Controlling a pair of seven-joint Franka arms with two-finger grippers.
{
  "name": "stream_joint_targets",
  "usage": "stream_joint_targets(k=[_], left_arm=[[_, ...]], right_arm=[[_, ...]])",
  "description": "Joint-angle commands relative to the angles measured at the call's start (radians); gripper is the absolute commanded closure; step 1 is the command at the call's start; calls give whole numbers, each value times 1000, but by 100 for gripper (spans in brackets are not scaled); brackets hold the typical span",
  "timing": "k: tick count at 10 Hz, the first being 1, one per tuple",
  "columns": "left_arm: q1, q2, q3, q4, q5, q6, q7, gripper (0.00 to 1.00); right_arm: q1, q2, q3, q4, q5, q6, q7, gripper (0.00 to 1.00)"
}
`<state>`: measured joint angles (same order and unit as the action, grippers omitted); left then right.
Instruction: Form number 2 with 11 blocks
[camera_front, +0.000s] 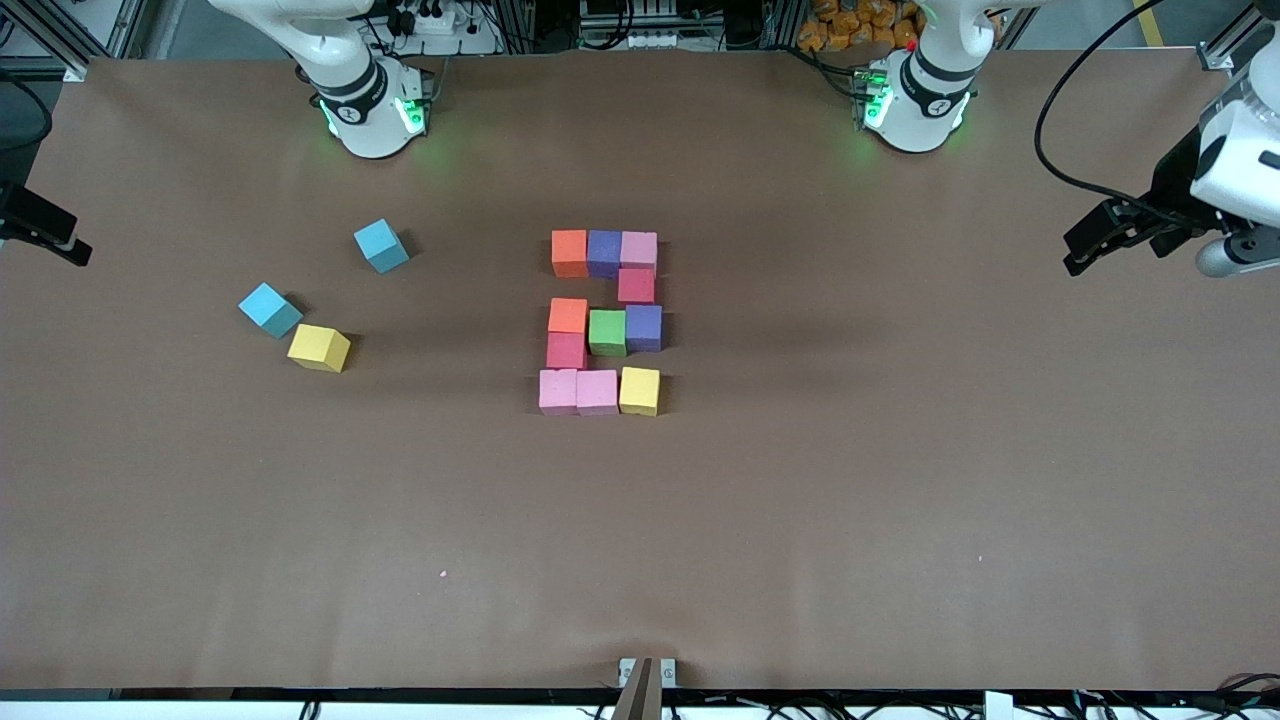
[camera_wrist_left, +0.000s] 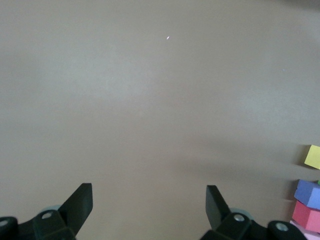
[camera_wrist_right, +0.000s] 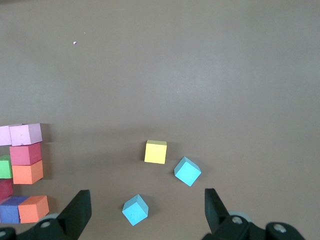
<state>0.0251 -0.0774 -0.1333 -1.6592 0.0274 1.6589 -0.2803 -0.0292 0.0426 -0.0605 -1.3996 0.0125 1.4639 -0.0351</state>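
blocks (camera_front: 604, 322) sit mid-table as a number 2 (camera_front: 603, 252). we note left gripper (camera_wrist_left: 149, 205) and right gripper (camera_wrist_right: 148, 209), each empty, fingers apart.

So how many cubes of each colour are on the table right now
Pink: 3
Orange: 2
Purple: 2
Red: 2
Green: 1
Yellow: 2
Light blue: 2
Total: 14

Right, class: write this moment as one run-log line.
number 2: eleven cubes, complete | spare yellow cube, two light-blue cubes: toward right arm's end | left pincer: open, empty | right pincer: open, empty
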Motion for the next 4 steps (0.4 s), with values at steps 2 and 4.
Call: stream_joint_targets(k=[2,4], left_arm=[[-5,10,-8,61,-11,-51,62,0],[-5,10,-9,59,-11,-56,62,0]], right_arm=[[-5,-1,2,8,4,-10,0,0],[-5,-1,2,8,4,-10,0,0]])
